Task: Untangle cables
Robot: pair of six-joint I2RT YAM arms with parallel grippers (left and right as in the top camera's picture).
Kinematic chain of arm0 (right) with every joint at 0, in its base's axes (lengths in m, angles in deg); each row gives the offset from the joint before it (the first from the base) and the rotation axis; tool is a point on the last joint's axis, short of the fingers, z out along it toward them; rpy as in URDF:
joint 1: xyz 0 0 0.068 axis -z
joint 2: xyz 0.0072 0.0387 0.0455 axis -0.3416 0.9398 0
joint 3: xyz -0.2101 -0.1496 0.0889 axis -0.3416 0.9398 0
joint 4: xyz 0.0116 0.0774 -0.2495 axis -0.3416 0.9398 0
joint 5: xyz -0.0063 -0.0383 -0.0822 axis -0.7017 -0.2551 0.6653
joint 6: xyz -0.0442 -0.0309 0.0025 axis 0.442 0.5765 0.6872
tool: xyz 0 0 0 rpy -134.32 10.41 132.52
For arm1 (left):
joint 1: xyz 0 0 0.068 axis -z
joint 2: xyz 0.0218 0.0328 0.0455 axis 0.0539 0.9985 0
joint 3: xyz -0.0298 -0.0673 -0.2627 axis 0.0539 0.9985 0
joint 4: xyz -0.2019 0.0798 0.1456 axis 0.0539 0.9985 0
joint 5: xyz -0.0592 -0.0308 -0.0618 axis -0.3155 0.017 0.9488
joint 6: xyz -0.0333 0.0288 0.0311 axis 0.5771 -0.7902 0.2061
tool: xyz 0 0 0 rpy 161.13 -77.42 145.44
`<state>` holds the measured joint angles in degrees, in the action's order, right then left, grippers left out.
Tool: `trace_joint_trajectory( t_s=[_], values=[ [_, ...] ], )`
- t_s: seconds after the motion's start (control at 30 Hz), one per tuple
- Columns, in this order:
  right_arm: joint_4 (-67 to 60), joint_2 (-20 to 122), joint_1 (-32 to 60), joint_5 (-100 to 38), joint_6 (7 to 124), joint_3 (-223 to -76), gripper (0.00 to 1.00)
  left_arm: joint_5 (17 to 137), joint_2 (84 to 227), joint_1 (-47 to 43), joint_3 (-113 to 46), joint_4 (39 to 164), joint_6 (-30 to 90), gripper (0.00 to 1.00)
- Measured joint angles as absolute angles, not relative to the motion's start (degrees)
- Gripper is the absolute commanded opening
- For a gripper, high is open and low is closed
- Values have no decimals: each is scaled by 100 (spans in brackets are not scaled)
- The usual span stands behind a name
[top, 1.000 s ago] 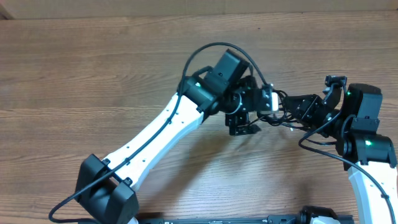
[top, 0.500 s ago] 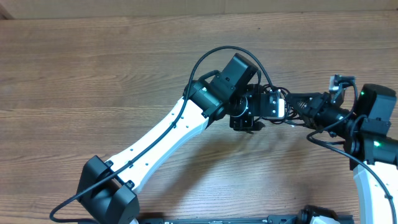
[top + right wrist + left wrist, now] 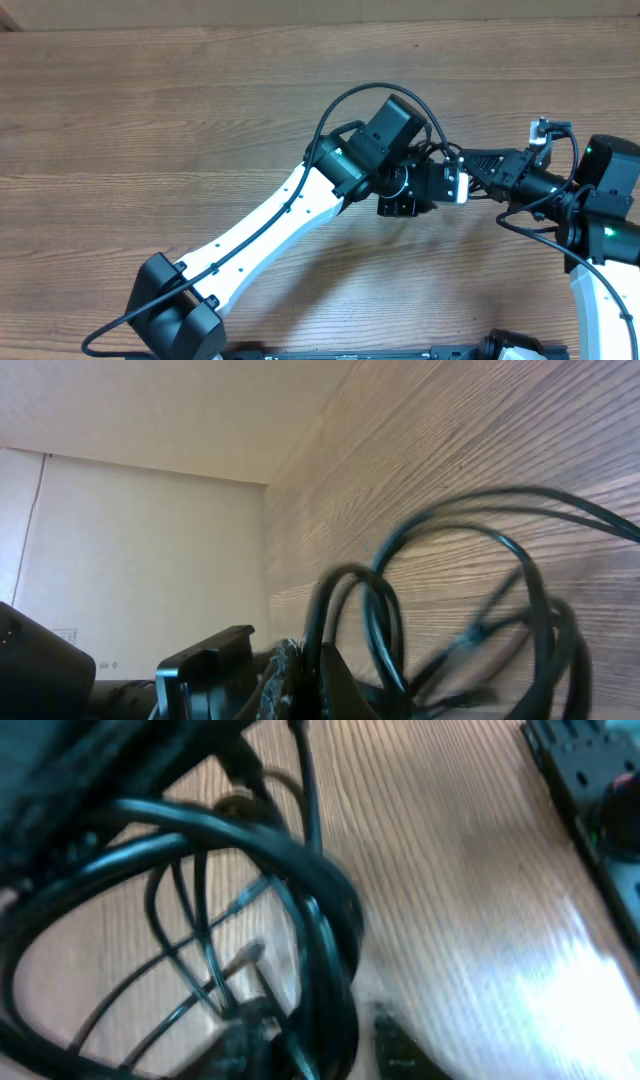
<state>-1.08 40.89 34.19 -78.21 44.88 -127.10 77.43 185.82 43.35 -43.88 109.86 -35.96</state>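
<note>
A tangle of thin black cables (image 3: 447, 152) hangs between my two grippers at the table's centre right. My left gripper (image 3: 452, 186) reaches in from the left. In the left wrist view a thick bundle of the cables (image 3: 300, 870) runs down between the left gripper's (image 3: 325, 1040) fingers. They stand close on either side, with a thin pale gap at the right one, all blurred. My right gripper (image 3: 474, 161) points left, shut on the cables. In the right wrist view a strand rises from the pinched right gripper (image 3: 318, 680) and the cables (image 3: 520, 550) loop out beyond.
The wooden table (image 3: 150, 120) stretches wide to the left and back. The left arm's own black hose (image 3: 350, 98) arches above its wrist. A black block (image 3: 205, 660) sits close to the left of the right fingers. A pale wall (image 3: 130, 530) rises behind the table.
The left arm has slid right, up against the right gripper, and its fingers have drawn in around the cable bundle. The right gripper has turned to point left, staying shut.
</note>
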Motion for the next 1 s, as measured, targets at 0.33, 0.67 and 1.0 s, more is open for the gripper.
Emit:
trace_joint_trajectory(
  t_s=[0.33, 0.67, 1.0],
  values=[
    [-91, 4089, 3419, -7827, 4471, -12710, 4, 7775, 18582, 4335, -4388, 11008, -3638, 4],
    [-38, 4089, 3419, -7692, 4462, -12710, 17, 7493, 18582, 4335, -4388, 11003, -3439, 4],
    [209, 4089, 3419, -7285, 4617, -12710, 84, 5852, 18582, 4332, -4388, 10795, -1981, 4]
  ],
)
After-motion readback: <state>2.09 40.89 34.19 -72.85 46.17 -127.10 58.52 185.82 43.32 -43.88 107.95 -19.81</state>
